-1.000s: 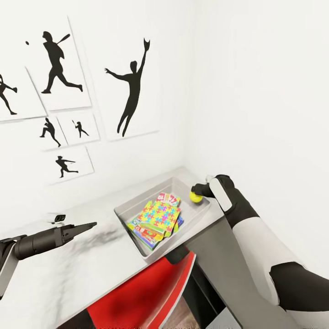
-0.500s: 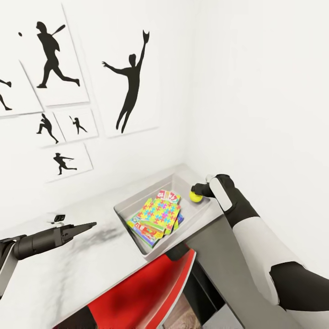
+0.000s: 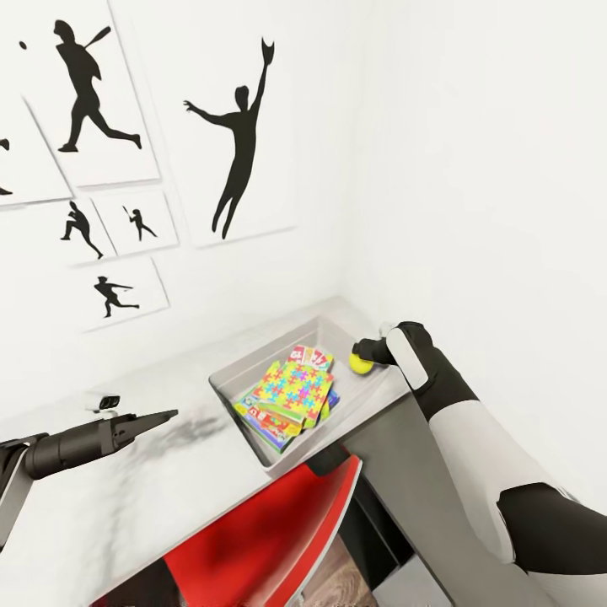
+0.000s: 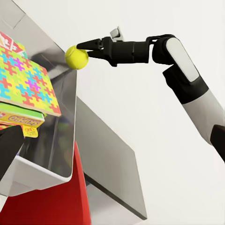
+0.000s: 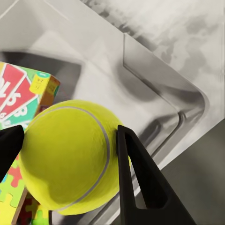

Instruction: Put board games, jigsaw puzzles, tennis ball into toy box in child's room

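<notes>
We see the white walls of the child's room (image 3: 472, 169) first, hung with black baseball-player silhouette pictures (image 3: 240, 139) above the toy box. Below them runs the pale grey worktop (image 3: 169, 489), with the toy box (image 3: 253, 371) sitting on it near the corner where the walls meet. A red chair (image 3: 261, 548) is pushed in under the worktop's front edge, just in front of the toy box.

Inside the toy box lies a stack of the flat toys. A jigsaw puzzle (image 3: 295, 389) with its bright mosaic pattern is on top, tilted slightly. The board games (image 3: 270, 423) lie beneath it, their printed edges poking out; one with red cards (image 3: 308, 357) on its lid shows at the far side of the toy box. We cannot tell how many boxes the stack holds.

Our right arm reaches in from the side of the toy box nearest the side wall. The right tool (image 3: 367, 354) is clamped on the tennis ball (image 3: 360, 363), its two fingers (image 5: 136, 183) pressed to the ball's sides, and holds it above the toy box's corner, clear of the stack.

Our left tool (image 3: 164, 416) hovers over the bare worktop, well apart from the toy box, its fingers spread open with nothing between them.
</notes>
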Tool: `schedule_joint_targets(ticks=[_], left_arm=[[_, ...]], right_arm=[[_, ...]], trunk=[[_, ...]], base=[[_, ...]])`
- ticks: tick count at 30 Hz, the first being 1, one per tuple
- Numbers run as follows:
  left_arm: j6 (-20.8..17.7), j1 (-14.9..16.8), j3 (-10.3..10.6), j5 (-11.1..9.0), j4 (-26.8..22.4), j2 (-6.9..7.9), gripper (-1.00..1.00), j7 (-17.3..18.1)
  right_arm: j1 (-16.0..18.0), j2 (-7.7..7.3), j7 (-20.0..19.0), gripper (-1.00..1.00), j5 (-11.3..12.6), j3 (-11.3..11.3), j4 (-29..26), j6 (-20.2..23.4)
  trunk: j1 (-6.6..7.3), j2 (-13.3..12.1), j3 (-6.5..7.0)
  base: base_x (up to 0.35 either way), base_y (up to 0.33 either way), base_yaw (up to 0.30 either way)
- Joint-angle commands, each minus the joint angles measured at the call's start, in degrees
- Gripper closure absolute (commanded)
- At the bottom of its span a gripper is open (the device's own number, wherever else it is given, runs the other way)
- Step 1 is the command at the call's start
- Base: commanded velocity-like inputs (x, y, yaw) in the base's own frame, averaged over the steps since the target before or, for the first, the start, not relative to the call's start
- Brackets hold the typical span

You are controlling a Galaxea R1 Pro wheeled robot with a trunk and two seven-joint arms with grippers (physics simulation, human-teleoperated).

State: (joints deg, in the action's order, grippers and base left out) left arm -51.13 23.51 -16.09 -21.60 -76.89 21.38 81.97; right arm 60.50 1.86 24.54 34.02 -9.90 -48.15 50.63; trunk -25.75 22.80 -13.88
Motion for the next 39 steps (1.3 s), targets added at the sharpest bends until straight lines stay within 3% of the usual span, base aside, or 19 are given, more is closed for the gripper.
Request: schedule_joint_targets(ticks=[1, 11, 19, 27, 39], left_arm=[[-0.6, 0.0, 0.0, -0.1, 0.0, 0.03, -1.00, 0.2], [-0.6, 0.0, -1.7, -0.2, 0.0, -0.01, -1.00, 0.3], [-0.6, 0.0, -1.9, -0.2, 0.0, -0.05, -1.00, 0.3], [-0.6, 0.0, -1.9, -0.2, 0.0, -0.10, -1.00, 0.3], [-0.6, 0.0, -1.9, -0.2, 0.0, -0.17, -1.00, 0.3]], right_arm=[[0.1, -0.02, 0.6, 1.00, 0.6, -0.1, -0.1, 0.1], [0.1, 0.18, 0.7, 1.00, 0.7, 0.0, -0.5, 0.2], [1.5, 0.60, 0.9, 1.00, 0.6, 0.0, -1.5, 2.1], [4.1, 0.61, 0.9, 1.00, 0.7, 0.0, -2.0, 4.5], [4.4, 0.22, 0.9, 1.00, 0.8, 0.1, -1.8, 5.8]], trunk=[[-0.03, 0.1, -0.21], [-0.03, 0.1, -1.15], [-0.03, 0.1, -1.85], [-0.03, 0.1, -1.96], [-0.03, 0.1, -1.96]], base=[[0.000, 0.000, 0.000], [0.000, 0.000, 0.000], [0.000, 0.000, 0.000], [0.000, 0.000, 0.000], [0.000, 0.000, 0.000]])
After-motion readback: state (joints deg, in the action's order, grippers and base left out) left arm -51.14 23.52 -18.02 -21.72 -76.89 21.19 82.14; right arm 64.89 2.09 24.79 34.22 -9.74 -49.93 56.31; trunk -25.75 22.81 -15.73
